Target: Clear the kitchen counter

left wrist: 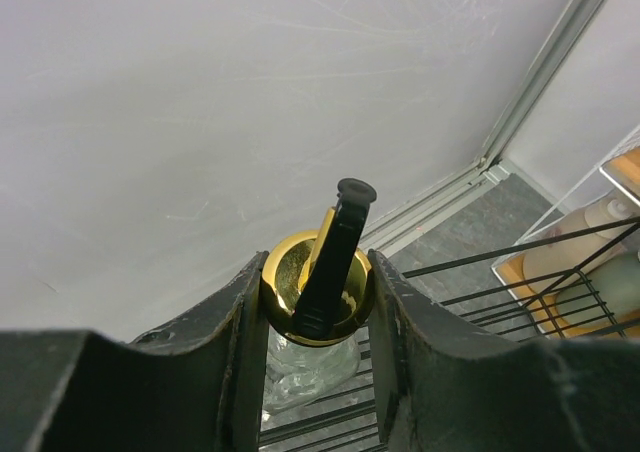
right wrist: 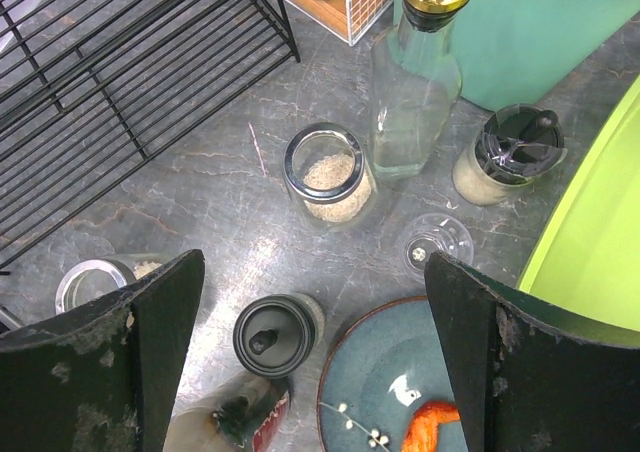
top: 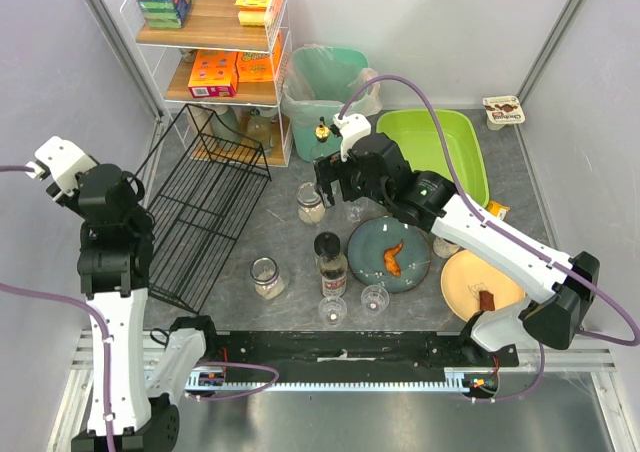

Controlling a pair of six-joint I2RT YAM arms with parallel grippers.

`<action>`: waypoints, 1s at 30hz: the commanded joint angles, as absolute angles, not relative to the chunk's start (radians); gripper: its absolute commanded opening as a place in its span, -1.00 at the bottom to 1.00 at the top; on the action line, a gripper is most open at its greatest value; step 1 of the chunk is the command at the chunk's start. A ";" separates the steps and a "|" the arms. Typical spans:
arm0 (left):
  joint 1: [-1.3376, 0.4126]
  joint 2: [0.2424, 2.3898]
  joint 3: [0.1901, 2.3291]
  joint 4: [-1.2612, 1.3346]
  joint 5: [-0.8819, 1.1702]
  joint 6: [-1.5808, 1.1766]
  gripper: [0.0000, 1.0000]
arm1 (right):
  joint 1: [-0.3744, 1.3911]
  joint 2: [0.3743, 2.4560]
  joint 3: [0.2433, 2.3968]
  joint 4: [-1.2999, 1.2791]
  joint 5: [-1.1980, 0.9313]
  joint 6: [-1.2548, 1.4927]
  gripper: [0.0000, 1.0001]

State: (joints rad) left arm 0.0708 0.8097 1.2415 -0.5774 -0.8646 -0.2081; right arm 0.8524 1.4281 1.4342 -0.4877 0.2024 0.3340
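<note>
So, the left gripper [left wrist: 318, 277] is clamped tight on a gold-capped bottle [left wrist: 300, 367], one finger pressing each side of the cap. The right gripper [right wrist: 315, 267] is spread wide with nothing in it. The kitchen counter [right wrist: 220, 212] lies well below its fingers, with a black-capped bottle [right wrist: 272, 335] and a jar of grains [right wrist: 325, 177] standing on it.

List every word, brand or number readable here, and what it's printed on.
None can be read.
Shelf boxes: print too small.
Cup lid in the far right corner: lettering blurred.
Dark-capped bottle's label: blurred.
Bottle cap in the left gripper: no text.
</note>
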 commanded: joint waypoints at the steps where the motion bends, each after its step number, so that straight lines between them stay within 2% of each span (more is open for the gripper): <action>1: 0.078 0.758 1.213 -0.411 -0.923 -0.207 -0.64 | 0.850 1.433 1.488 -0.476 0.192 0.345 0.96; 5: 0.080 0.762 1.224 -0.429 -0.923 -0.210 -0.25 | 0.848 1.434 1.485 -0.476 0.190 0.344 0.96; 6: 0.077 0.758 1.226 -0.430 -0.922 -0.210 0.00 | 0.850 1.436 1.485 -0.476 0.189 0.345 0.96; 7: 0.078 0.755 1.224 -0.428 -0.923 -0.212 0.13 | 0.848 1.434 1.485 -0.477 0.189 0.345 0.96; 14: 0.078 0.758 1.239 -0.439 -0.914 -0.206 0.64 | 0.848 1.424 1.477 -0.477 0.189 0.350 0.96; 20: 0.078 0.758 1.290 -0.452 -0.882 -0.186 0.98 | 0.848 1.413 1.476 -0.477 0.187 0.356 0.96; 25: 0.078 0.765 1.368 -0.505 -0.798 -0.157 0.98 | 0.848 1.399 1.476 -0.476 0.196 0.359 0.96; 30: 0.080 0.834 1.558 -0.661 -0.537 -0.109 0.98 | 0.848 1.387 1.491 -0.482 0.209 0.364 0.96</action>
